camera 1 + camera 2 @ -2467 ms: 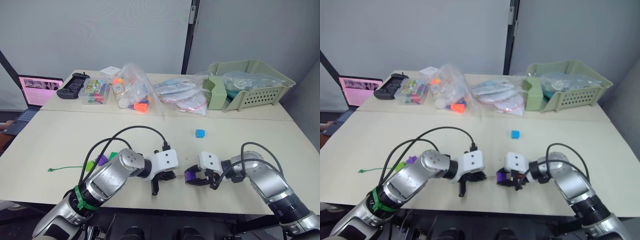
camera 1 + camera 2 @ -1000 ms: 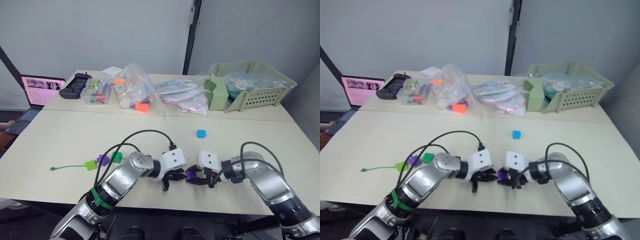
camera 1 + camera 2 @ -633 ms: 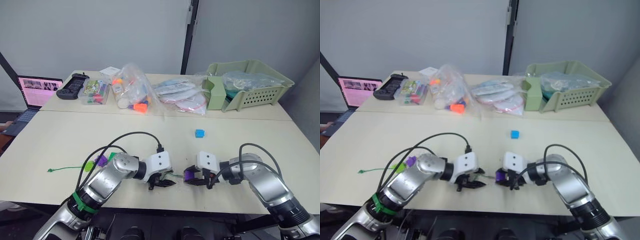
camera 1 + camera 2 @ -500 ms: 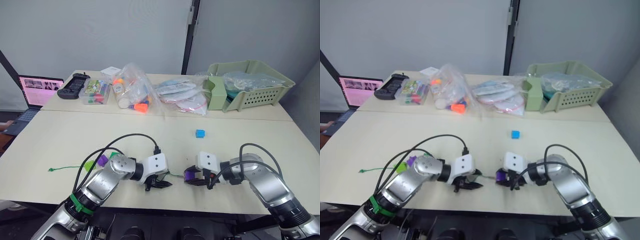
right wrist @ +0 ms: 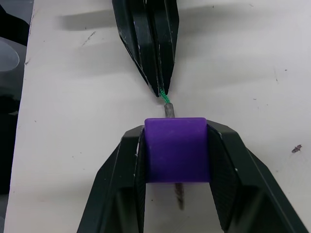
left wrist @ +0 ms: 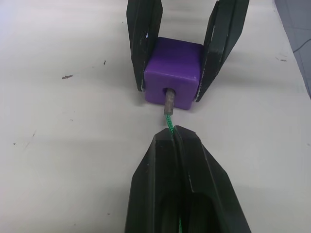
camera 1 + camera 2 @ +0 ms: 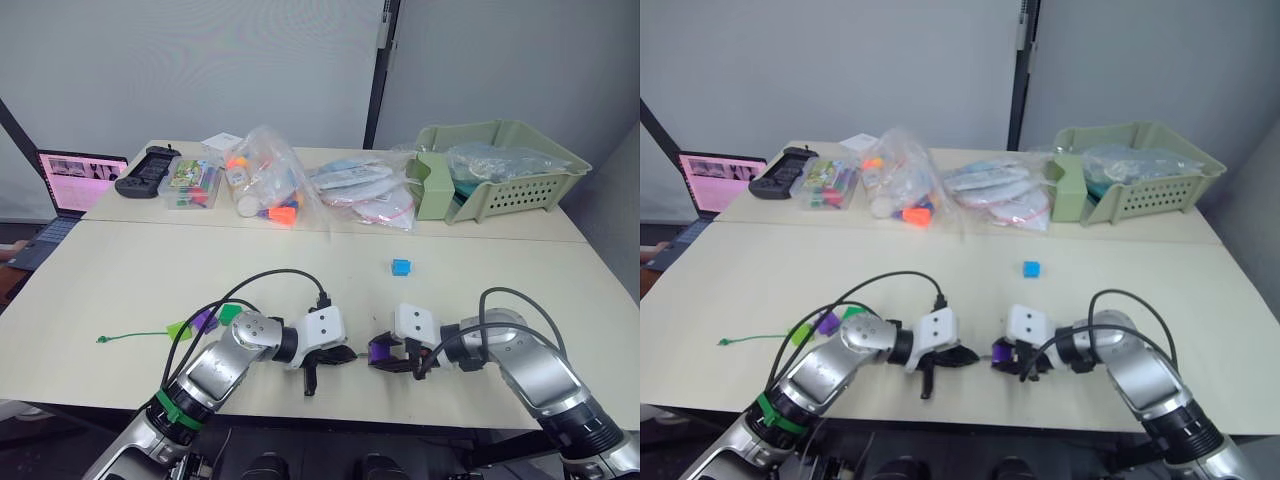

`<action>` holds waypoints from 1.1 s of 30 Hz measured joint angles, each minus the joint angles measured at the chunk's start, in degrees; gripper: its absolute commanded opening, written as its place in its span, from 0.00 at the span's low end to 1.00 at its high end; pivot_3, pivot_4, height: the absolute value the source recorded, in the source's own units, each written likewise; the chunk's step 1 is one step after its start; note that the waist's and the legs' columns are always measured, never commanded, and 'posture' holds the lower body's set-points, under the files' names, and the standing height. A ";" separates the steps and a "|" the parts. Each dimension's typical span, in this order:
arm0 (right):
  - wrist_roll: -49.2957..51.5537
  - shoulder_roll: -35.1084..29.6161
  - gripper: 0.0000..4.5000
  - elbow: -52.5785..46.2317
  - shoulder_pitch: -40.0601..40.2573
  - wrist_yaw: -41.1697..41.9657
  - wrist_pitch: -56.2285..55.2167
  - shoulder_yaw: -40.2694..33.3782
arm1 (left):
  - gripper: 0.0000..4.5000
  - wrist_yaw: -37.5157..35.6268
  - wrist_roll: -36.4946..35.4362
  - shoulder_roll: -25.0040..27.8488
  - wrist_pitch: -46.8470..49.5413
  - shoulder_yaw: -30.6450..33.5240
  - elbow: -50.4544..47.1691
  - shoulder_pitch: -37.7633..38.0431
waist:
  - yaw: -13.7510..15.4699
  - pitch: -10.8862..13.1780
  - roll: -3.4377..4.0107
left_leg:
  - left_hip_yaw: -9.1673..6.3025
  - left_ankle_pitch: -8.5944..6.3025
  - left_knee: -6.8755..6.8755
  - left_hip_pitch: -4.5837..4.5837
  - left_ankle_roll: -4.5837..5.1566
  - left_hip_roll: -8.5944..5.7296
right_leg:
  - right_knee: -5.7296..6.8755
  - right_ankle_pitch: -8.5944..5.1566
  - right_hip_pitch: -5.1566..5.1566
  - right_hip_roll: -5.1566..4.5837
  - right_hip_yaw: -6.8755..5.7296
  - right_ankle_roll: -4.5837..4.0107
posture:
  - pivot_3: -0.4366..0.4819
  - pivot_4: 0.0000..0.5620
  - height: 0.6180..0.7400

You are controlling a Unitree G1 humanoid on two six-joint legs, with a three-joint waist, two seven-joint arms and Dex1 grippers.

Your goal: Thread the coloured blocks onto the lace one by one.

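At lower centre of the bench point(image 7: 120, 270), the right gripper point(image 5: 176, 145) clamps a smooth purple cube point(image 5: 177, 148). The left gripper point(image 6: 171, 138), jaws clenched, pinches the braided green lace point(image 6: 169, 122); its stiff tip point(image 6: 168, 101) enters the hole, the middle part hidden inside.

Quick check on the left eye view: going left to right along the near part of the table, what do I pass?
Lace end → lime green block → purple block → dark green block → left tool → purple block held by right tool → blue block, farther back.
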 measured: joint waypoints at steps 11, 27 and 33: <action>0.34 -0.43 0.26 -0.69 0.36 -0.22 0.81 -0.06 | 0.00 2.03 2.37 -5.50 -0.53 -1.19 2.64 -2.38 | 0.12 0.00 0.00 | 0.00 0.00 0.01 -0.01 0.00 -0.16 | 0.00 0.00 0.01 -0.03 0.00 0.01 | 0.48 0.27 1.00; 1.86 0.44 0.66 -1.32 1.65 -1.84 3.13 -0.39 | 0.94 -3.03 -0.09 -1.48 3.33 0.33 -0.51 -2.57 | 0.04 0.00 0.00 | -0.02 0.00 0.01 -0.04 0.00 -0.05 | 0.00 0.00 -0.03 -0.01 -0.01 0.01 | 0.48 0.27 1.00; 6.74 -3.46 0.99 -6.71 5.25 -1.43 5.63 -5.93 | 1.00 -3.22 0.52 -1.38 2.90 -0.81 -0.89 -2.79 | 0.63 0.02 0.01 | -0.01 0.00 0.05 -0.16 0.00 -0.12 | -0.04 -0.01 -0.05 -0.13 0.00 0.05 | 0.48 0.27 1.00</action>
